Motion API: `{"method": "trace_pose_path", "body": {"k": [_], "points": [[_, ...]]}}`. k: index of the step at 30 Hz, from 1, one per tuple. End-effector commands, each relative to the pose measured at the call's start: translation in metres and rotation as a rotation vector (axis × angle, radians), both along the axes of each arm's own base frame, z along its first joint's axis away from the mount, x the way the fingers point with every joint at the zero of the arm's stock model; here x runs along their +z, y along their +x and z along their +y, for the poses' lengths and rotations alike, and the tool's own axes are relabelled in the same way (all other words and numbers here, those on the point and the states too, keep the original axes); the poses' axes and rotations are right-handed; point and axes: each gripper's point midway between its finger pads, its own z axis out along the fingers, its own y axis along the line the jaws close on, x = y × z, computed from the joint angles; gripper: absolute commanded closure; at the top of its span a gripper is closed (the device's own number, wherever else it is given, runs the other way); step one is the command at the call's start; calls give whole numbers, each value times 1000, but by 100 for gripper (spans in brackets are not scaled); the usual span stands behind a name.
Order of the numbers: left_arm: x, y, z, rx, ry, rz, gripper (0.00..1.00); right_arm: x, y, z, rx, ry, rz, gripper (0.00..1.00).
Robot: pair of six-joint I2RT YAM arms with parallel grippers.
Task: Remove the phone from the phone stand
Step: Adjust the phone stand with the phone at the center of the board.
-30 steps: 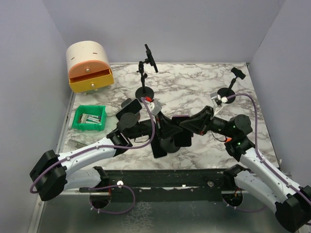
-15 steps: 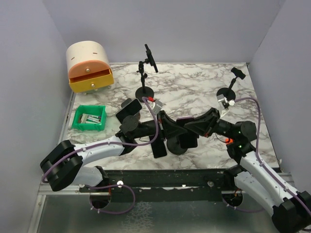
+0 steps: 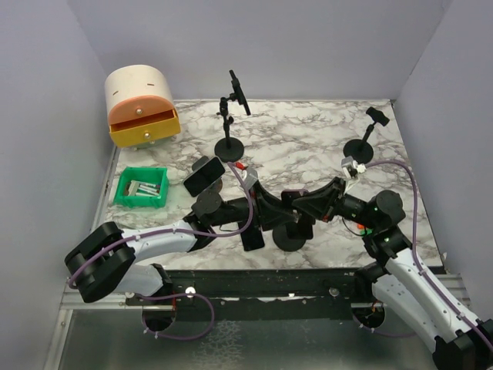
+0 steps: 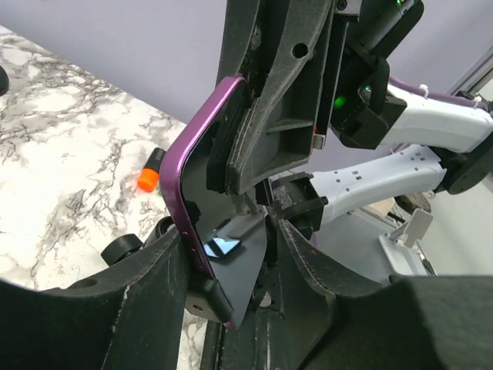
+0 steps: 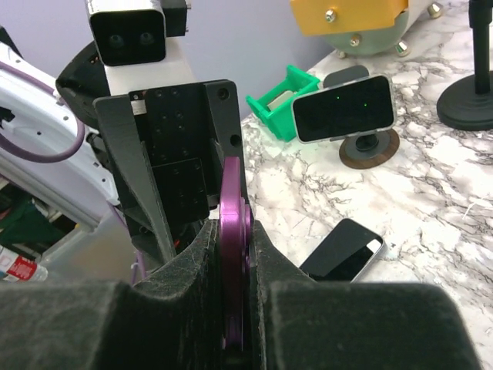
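Both arms have drawn back toward the near edge, and the left gripper [image 4: 229, 231] has spread. Its fingers now stand apart on either side of the purple phone [image 4: 192, 193]. The phone is clamped upright between the pads of the right gripper [image 5: 233, 247], close above the stand's round black base [image 3: 291, 238] on the marble table [image 3: 308, 146]. A second phone [image 5: 343, 250] lies flat nearby.

Jaws of the right gripper [image 5: 234, 308] hide part of the purple phone [image 5: 233, 223].
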Motion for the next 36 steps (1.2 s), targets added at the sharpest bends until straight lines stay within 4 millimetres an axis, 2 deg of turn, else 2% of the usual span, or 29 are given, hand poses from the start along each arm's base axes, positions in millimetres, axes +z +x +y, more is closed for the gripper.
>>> {"method": "trace_pose_path", "body": {"k": [1,4,8,9,11,14,17,19,21,22,25,30,36], "points": [[-6,0,1,8,6,-13,53,19,15,-9,-105,35,-97,100],[-8,-1,1,5,10,-6,59,12,18,-9,-116,25,-87,100],[-9,-1,3,12,10,-5,74,5,27,-14,-171,-2,-62,100],[-8,-1,3,15,8,-7,78,3,30,-16,-191,-12,-52,96],[-7,0,3,24,6,-14,83,1,37,-19,-231,-41,-27,77],[-5,2,3,30,3,-24,92,-2,44,-24,-275,-85,16,40],[-2,4,1,34,-2,-33,100,-4,49,-29,-312,-128,56,22],[-1,5,1,40,-4,-37,100,-1,53,-33,-336,-152,66,16],[1,6,0,42,-6,-41,100,-3,55,-38,-365,-203,97,2],[1,8,-1,48,-6,-41,100,-7,56,-43,-391,-244,132,1],[2,12,-2,64,-6,-45,100,1,60,-61,-472,-349,167,0],[-1,16,-3,80,8,-47,100,20,53,-85,-535,-508,208,0],[-4,27,-3,139,25,-52,100,35,43,-94,-577,-611,284,0]]}}
